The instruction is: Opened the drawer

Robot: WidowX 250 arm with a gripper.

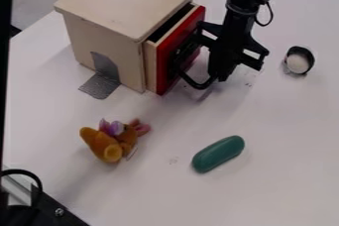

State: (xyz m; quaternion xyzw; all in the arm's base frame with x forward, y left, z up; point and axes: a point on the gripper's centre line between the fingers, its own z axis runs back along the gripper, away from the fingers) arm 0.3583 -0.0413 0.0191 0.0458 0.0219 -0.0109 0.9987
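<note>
Black fixture [49, 209]: at the near left corner of the tabletop [278, 180], with a black cable [27, 173] curving up from it.
Green object [218, 154]: oblong, smooth and rounded at both ends, lying flat and slantwise between the near edge and the middle of the tabletop, its upper end pointing toward the far right.
Soft toy [104, 145]: orange-brown with purple and pink parts, toward the left edge of the tabletop, apart from the green object.
Grey plate [100, 86]: bent, one part up against the wall of the wooden box, the other flat on the tabletop.
Wooden box [102, 36]: pale, upright, with a flat lid-like top, standing by the far left edge of the tabletop.
Drawer [164, 74]: in the right-hand side of the wooden box, red-fronted, partly out; a dark gap and pale wood show behind its front.
Handle [197, 85]: black and curved, on the red front, running out to the hand.
Hand [219, 77]: black, hanging low just beside the drawer front, at the handle; whether it is spread, pressed together or pinching the handle, I cannot tell.
Round container [300, 67]: dark-walled, whitish inside, toward the right edge, well apart from the hand.
Arm [242, 4]: black, coming in over the far edge and down to the hand.
</note>
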